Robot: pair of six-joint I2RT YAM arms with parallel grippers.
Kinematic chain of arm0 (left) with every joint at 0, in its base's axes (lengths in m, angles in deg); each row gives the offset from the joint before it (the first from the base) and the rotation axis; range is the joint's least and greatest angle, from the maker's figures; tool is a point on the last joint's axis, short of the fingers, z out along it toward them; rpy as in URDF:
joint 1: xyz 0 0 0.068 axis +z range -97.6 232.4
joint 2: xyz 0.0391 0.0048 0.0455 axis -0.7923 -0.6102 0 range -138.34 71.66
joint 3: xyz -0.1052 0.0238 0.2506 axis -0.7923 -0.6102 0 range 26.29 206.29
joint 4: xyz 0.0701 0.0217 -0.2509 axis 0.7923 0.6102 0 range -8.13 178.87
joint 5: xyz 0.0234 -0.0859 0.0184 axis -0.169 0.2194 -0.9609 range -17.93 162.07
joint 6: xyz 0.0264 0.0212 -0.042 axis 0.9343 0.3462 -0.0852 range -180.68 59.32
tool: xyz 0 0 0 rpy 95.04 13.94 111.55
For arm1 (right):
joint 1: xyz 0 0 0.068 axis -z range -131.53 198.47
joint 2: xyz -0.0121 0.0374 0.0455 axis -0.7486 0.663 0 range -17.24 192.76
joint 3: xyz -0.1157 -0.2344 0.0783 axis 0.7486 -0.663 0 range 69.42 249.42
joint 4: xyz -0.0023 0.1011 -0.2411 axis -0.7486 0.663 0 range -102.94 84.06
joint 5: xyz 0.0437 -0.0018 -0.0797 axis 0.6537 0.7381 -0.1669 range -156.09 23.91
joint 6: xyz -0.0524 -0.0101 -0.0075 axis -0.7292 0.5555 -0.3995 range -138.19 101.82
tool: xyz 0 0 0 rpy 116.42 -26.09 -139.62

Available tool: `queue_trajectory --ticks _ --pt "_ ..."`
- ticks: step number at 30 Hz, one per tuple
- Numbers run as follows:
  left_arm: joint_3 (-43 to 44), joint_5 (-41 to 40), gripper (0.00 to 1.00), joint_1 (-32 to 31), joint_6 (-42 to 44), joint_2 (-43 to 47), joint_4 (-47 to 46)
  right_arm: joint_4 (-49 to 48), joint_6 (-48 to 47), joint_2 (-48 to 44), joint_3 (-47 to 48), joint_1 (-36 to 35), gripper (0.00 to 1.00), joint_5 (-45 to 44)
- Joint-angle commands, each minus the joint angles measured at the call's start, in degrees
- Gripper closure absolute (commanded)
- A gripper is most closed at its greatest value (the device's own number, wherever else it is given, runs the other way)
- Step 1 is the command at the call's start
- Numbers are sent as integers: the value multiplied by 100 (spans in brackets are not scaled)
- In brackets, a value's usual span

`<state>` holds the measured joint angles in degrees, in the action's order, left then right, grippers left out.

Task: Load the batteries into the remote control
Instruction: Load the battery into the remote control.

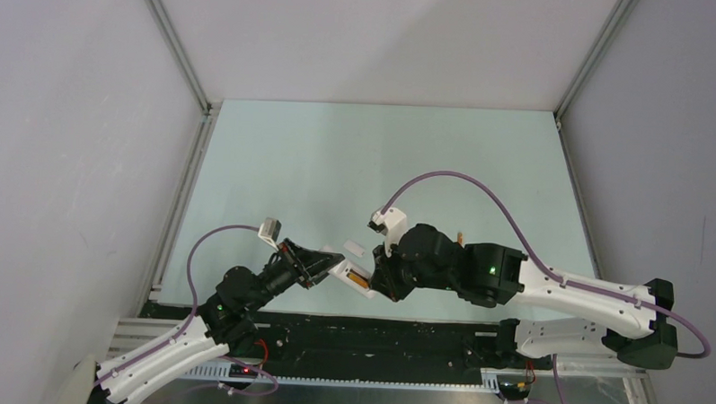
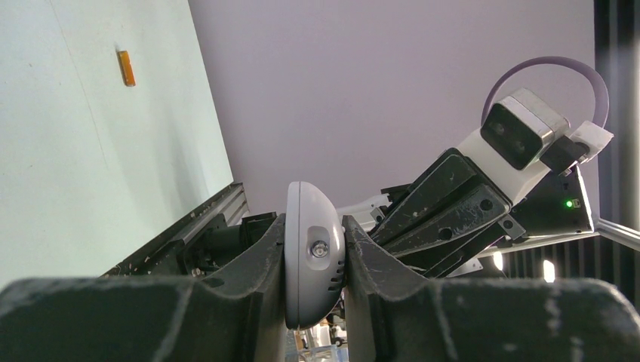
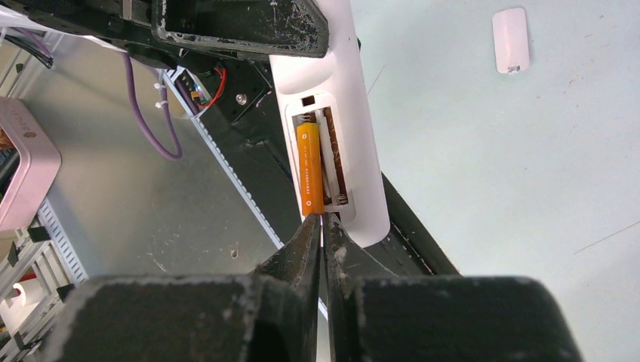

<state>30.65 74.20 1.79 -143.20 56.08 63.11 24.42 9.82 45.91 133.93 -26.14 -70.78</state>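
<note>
Right gripper [image 3: 321,225] sits nearest the lens in its own wrist view. Its jaws are drawn together to a thin slit with nothing I can see between them, and the tips rest at the near end of the seated battery [image 3: 309,167]. That battery lies in one bay of the remote control [image 3: 355,121], with its long axis running along the handset and straight away from your tips. Any push therefore goes lengthwise, not sideways. The empty bay [image 3: 334,162] is just beside it, on the side toward the bench [image 3: 490,188].

Your left gripper [image 2: 315,245] has its jaws clamped across the narrow end of the handset and holds it off the bench, recess side up, at the near edge between the two arms.

To my eye one cell is in and one remains. The loose battery [image 2: 126,68] lies on the bench well away from the handset. From above it shows as a small sliver [image 1: 461,236] just beyond the right arm's wrist, so the right arm is nearer and is the free one.

The right wrist view shows the bays and the battery cover [image 3: 511,39] lying apart on the bench. Only the left wrist view shows the loose cell plainly. The overhead view shows the recess between the grippers.
</note>
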Motion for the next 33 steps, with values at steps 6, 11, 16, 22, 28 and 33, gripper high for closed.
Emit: queue_trajectory --ticks 6,11,16,22,28,33 --pt "214 15 100 2 25 16 -275 -235 -6 47 22 35 92 -29" --pt "218 17 100 3 25 16 -274 -265 0 62 23 44 92 -58" --pt "204 16 100 7 9 36 -276 -337 0 93 18 59 92 -78" --pt "198 14 100 7 5 46 -274 -393 25 112 20 97 91 -116" --pt "193 18 100 3 20 39 -269 -397 53 116 19 117 91 -130" --pt "213 32 100 5 28 11 -273 -372 100 195 18 137 91 -99"
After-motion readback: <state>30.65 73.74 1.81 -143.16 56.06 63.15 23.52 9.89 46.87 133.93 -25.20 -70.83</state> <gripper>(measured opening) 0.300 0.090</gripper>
